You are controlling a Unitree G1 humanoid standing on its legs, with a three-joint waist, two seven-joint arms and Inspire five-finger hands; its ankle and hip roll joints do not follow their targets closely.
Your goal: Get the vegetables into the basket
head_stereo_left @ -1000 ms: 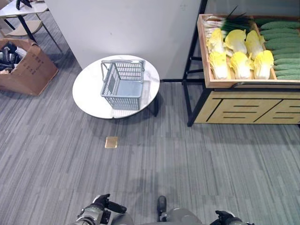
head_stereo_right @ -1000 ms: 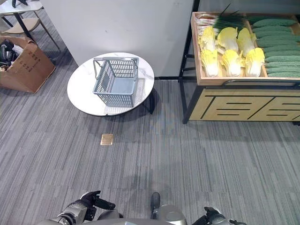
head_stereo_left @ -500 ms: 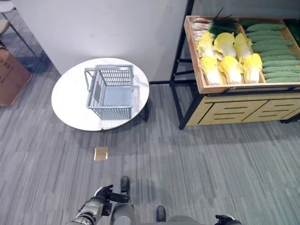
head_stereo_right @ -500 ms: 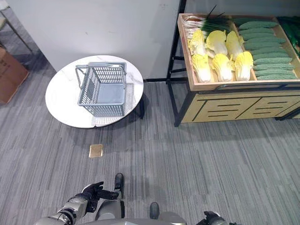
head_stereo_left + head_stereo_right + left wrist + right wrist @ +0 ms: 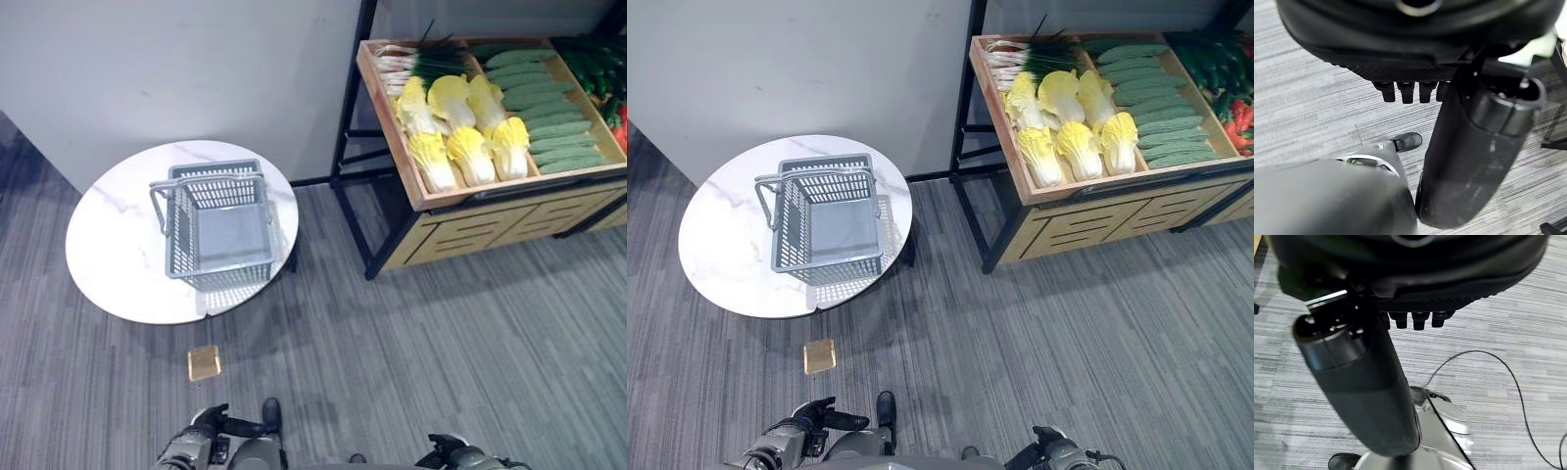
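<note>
A grey plastic basket (image 5: pixel 217 230) stands empty on a round white marble table (image 5: pixel 108 255) at the left. Yellow cabbages (image 5: pixel 460 147), green cucumbers (image 5: pixel 544 108) and spring onions (image 5: pixel 411 64) lie in a wooden display stand (image 5: pixel 490 196) at the upper right. My left hand (image 5: pixel 211 431) hangs low at the bottom edge, far from both, with its fingers (image 5: pixel 1400 90) straight and nothing in it. My right hand (image 5: pixel 1048 446) hangs at the bottom right, fingers (image 5: pixel 1420 320) straight too, holding nothing.
A white wall (image 5: pixel 176 69) stands behind the table. The stand has black metal legs (image 5: pixel 348 157) between it and the table. A small brown plate (image 5: pixel 204 362) lies flat in the grey carpet in front of the table. Green and red peppers (image 5: pixel 1225 88) fill the stand's far right.
The camera has swung: the table, basket and stand have shifted left, and the cardboard box has left the view. Both hands stay low and hold nothing.
</note>
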